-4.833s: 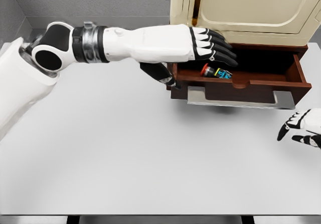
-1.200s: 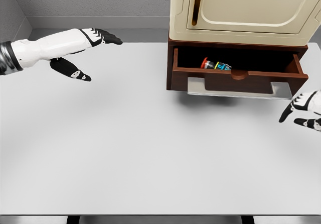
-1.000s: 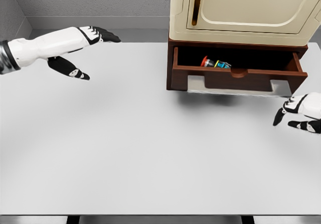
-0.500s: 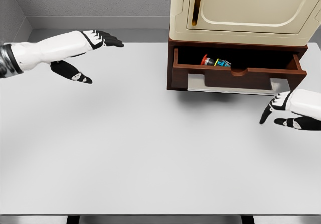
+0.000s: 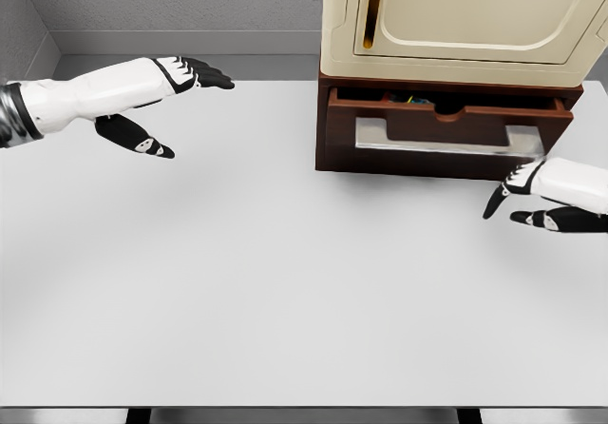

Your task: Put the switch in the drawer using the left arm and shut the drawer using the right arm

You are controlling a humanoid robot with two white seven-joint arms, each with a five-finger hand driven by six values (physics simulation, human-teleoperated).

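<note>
The brown drawer (image 5: 446,131) under the cream cabinet (image 5: 456,20) is pushed nearly in, with only a narrow slot open at its top. A sliver of the switch (image 5: 410,100) shows in that slot; the rest is hidden. My right hand (image 5: 518,196) hovers at the right edge, just in front of the drawer's lower right corner, fingers spread and holding nothing. I cannot tell whether it touches the drawer front. My left hand (image 5: 171,101) is far to the left above the table, open and empty.
The white table (image 5: 285,281) spreads below both hands. A grey wall runs along the back, and the cabinet's door stands above the drawer.
The drawer has slid inward until it is almost shut, hiding most of the switch. My right hand has moved up and toward the drawer front. The left hand has barely moved.
</note>
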